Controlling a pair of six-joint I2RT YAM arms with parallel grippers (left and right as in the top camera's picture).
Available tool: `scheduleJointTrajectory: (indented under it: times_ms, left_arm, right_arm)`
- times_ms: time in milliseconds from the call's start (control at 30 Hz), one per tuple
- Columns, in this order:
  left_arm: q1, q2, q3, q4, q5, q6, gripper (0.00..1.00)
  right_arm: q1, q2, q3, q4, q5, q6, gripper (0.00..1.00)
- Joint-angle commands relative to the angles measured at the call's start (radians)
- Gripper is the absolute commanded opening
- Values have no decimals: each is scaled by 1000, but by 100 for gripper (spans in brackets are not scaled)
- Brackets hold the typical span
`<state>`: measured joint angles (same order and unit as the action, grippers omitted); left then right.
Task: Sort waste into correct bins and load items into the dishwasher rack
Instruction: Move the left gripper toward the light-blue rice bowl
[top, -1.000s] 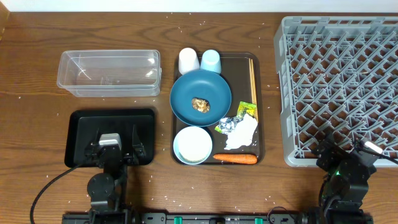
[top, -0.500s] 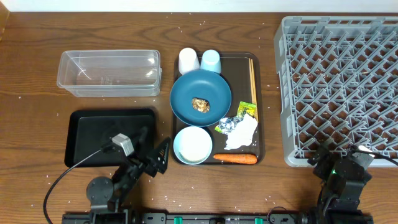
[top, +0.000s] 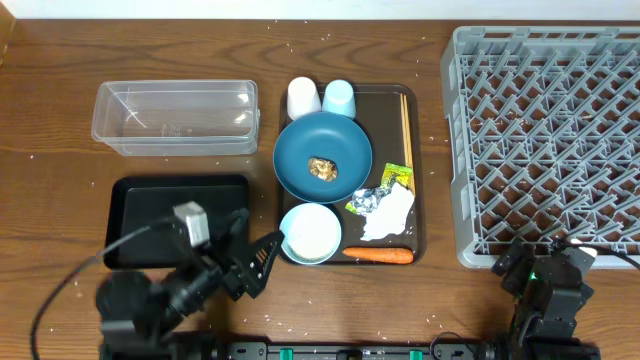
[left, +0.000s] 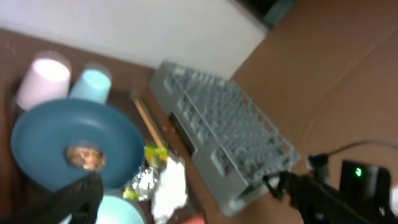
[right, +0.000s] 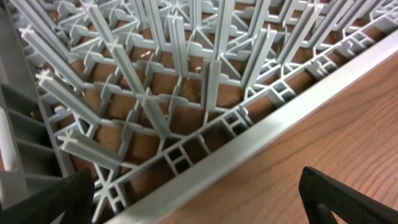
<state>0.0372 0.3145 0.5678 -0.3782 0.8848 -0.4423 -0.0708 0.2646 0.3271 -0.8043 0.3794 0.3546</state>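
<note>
Overhead, I see the bowl (top: 310, 232) just ahead of my left end effector (top: 258, 250), and the rack (top: 452, 150) edge just ahead of the right end effector (top: 540, 258). Left wrist: released, spread wide, plate (left: 56, 134) ahead-left. Right wrist: also released, rack pegs directly ahead.

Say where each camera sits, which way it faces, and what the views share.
Overhead: above the table, looking straight down on the brown serving tray and dishwasher rack; left arm and right arm at the bottom edge.
Left wrist: on the left arm, facing across the dark-blue plate toward the rack; its spread fingers at the bottom.
Right wrist: low at the rack's edge, looking in among the pegs; fingers in both lower corners.
Shared: all three show the rack; overhead and left wrist, the plate.
</note>
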Motion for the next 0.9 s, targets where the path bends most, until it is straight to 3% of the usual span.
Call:
scheduleJointTrajectory:
  times_ms: [0,100,233,333,533,633,767,867]
  left_arm:
    - [-14,182,232,-180,27,192,98]
    - [-45,327,412,-405,-11,305,98]
    - [-149,488,596,-668,-197,346,98]
    - [-260,557,645,-742,-304,344,98]
    - [-542,648,648,-723,-513,272,98]
    - [-622,687,647,-673,-512,260,98]
    - [-684,741,646,-604,-502,62,98]
    - [-719,789,645,-560,-505,28,98]
  right_arm:
    - [-6,-2,11,-5,9,-12,99]
    - [-6,-2,11,-5,9,-12,99]
    - [-6,-2,11,-5,9,-11,99]
    - [-6,-2,11,-5,9,-11,99]
    - [-6,-2,11,-5,9,-12,99]
    - [-6,-2,11,-5,9,-11,99]
    - [-6,-2,11,-5,9,-11,99]
    - [-6,-2,11,-5,9,-11,99]
